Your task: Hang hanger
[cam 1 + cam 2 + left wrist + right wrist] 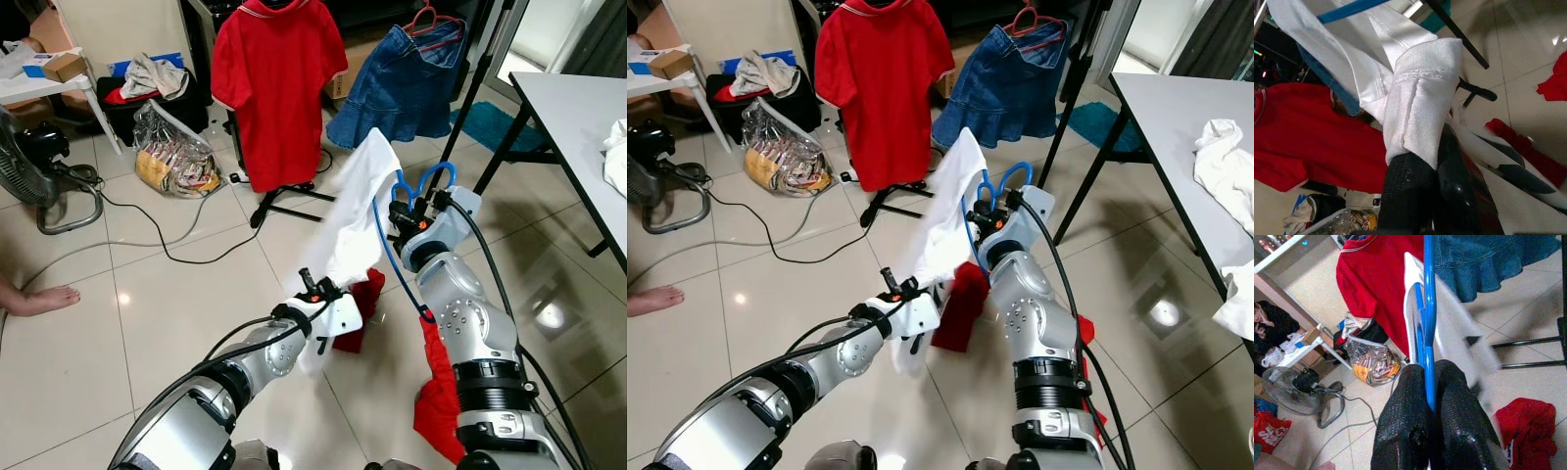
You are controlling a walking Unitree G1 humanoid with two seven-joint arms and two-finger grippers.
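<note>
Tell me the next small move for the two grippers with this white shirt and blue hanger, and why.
Probably work the shirt over the hanger's free end with the left gripper, while the right holds the hanger about still. The right gripper is shut on the blue hanger, and the left gripper pinches a fold of the white shirt draped on it. One end of the hanger is still outside the shirt.

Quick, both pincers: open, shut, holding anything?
Left pincer: shut on a fold of the white garment.
Right pincer: shut on the blue hanger inside that garment.
</note>
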